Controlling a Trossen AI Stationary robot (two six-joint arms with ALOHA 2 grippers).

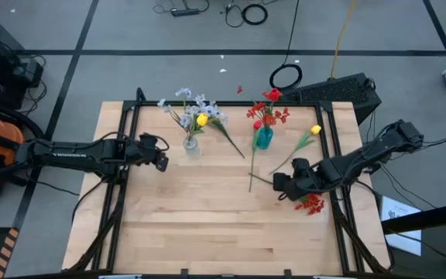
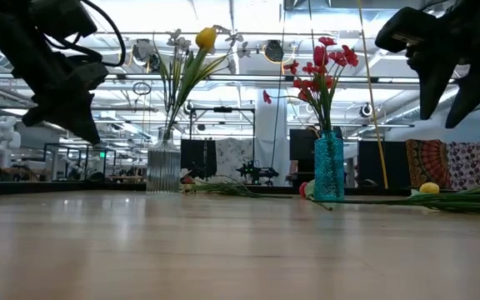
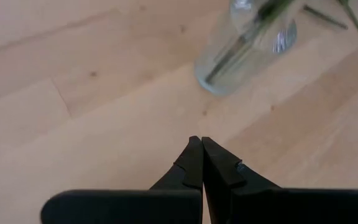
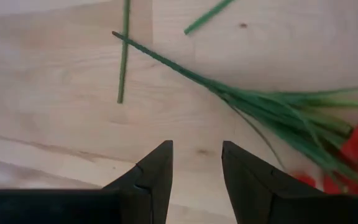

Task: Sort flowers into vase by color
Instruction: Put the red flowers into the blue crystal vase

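Flowers are partly sorted already. Two vases stand near the far edge of the table (image 1: 207, 232): the clear vase (image 1: 191, 144) holds pale sprays and one yellow tulip (image 1: 201, 120), and the blue vase (image 1: 264, 138) holds only red flowers (image 1: 268, 110), so each vase seems to collect its own colour group.

On the wood I count about four loose pieces. One pale spray stem (image 1: 231, 142) lies between the two vases, one red tulip lies in front of the blue vase, one yellow tulip on the table (image 1: 314, 132) lies to the right of it, and one red spray (image 1: 311, 204) lies near the right edge, with its blossoms just beside the right arm.

The right gripper (image 4: 196, 165) hovers low over the table with its fingers spread apart and nothing between them. The leafy stem of the red spray (image 4: 278, 112) lies just ahead of it, so I judge this is the next flower to be picked, and it belongs to the blue vase.

The left gripper (image 3: 201, 158) is closed on nothing. It waits near the clear vase, probably to stay out of the way.
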